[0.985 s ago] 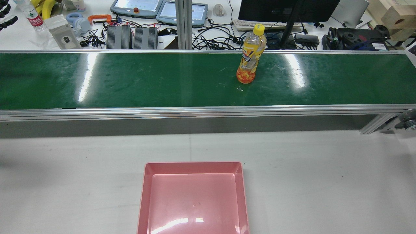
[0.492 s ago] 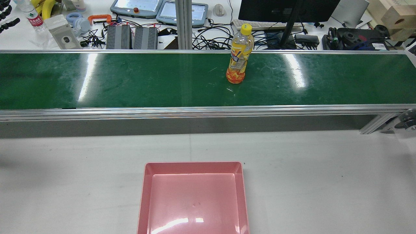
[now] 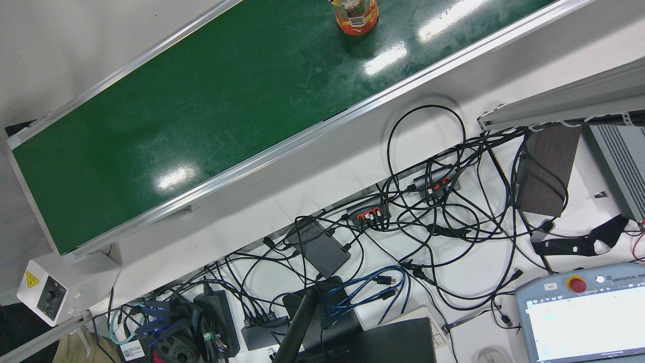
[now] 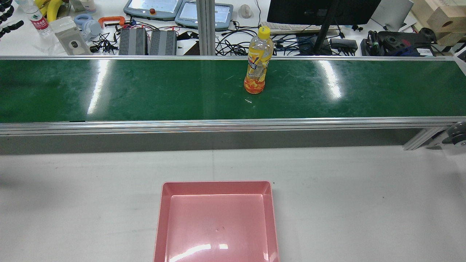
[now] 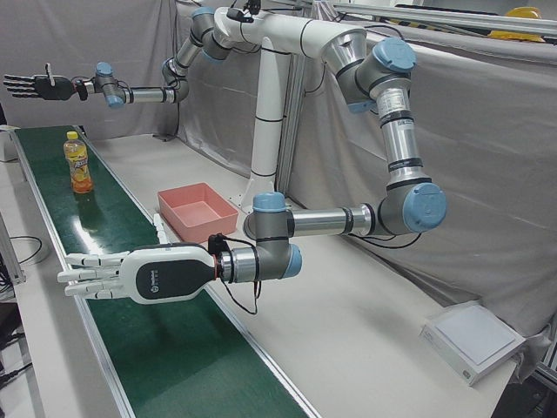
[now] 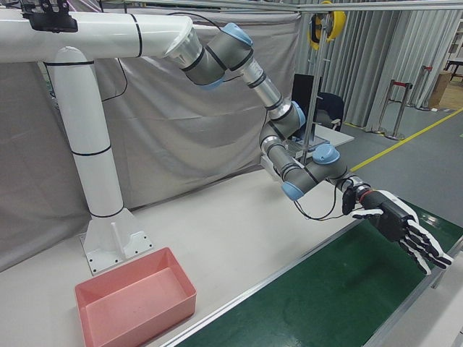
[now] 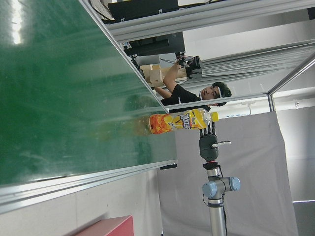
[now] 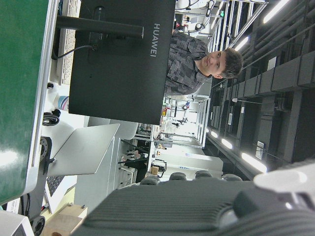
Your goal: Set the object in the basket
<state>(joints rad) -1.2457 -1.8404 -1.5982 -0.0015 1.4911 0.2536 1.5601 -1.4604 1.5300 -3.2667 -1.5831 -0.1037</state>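
Note:
A yellow-capped orange drink bottle (image 4: 257, 62) stands upright on the green conveyor belt (image 4: 145, 91). It also shows in the front view (image 3: 357, 17), the left-front view (image 5: 78, 164) and the left hand view (image 7: 179, 121). The pink basket (image 4: 216, 184) sits empty on the white table on the near side of the belt (image 5: 204, 228) (image 6: 145, 318). My left hand (image 5: 113, 274) is open, fingers spread flat, low over the belt and far from the bottle. My right hand (image 5: 35, 87) is open and raised beyond the bottle, near the belt's other end (image 6: 401, 228) (image 7: 209, 140).
Monitors, teach pendants, cables and loose items crowd the desk (image 4: 225, 40) behind the belt. Aluminium rails (image 4: 218, 125) edge the belt, which stands higher than the white table (image 4: 364, 203). The arms' white pedestal (image 6: 101, 181) stands behind the basket.
The bottle has moved left along the belt in the rear view, still upright. The basket has not moved.

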